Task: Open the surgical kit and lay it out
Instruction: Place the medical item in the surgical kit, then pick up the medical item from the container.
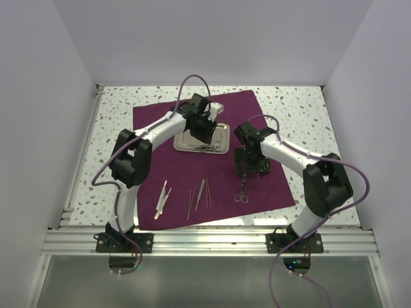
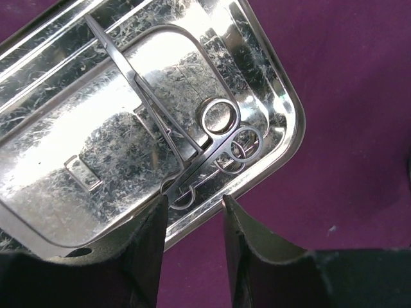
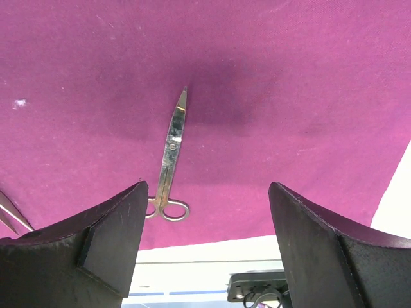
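The plum cloth lies spread open on the table. The steel tray stands on its far middle and holds two ring-handled instruments. My left gripper hovers over the tray. In the left wrist view it is open and empty, its tips at the tray's near rim. Scissors lie on the cloth near the front right. My right gripper is just above them, wide open and empty, with the scissors between and ahead of its fingers.
Tweezers and several thin probes lie in a row on the cloth's front part. White walls stand on three sides. An aluminium rail runs along the near edge.
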### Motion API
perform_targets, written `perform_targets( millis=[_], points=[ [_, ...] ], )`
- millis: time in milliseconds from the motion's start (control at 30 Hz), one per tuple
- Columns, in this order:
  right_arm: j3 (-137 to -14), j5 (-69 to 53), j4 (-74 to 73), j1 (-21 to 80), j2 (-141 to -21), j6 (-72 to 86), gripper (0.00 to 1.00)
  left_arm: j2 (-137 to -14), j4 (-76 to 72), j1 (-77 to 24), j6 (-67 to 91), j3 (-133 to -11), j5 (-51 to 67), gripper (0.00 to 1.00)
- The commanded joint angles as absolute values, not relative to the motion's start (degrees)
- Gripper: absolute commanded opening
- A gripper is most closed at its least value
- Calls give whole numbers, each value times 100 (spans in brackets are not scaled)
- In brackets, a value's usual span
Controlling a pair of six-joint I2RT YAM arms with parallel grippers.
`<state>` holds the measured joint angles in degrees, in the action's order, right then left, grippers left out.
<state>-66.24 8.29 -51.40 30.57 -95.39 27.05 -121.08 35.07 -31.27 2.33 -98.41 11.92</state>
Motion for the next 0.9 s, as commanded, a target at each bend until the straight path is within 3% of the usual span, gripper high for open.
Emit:
perform_targets(
  millis=[0,567,700,867],
  points=[
    [-6917,1011,-5335,3041,-9650,2584,80,-12260,3059,-3164,26,-9747,1389,43],
    [-7049,940,-5405,2760,-9914,2241,79,-12902,3032,-3322,-351,-9861,669,41],
    [-6996,818,-5362,2576,-9914,2189,79,-12990,3094,-3340,-378,-9844,519,21],
    [-6935,695,-5291,2409,-9897,2153,79,-13017,3146,-3349,-430,-9730,501,18]
  ],
)
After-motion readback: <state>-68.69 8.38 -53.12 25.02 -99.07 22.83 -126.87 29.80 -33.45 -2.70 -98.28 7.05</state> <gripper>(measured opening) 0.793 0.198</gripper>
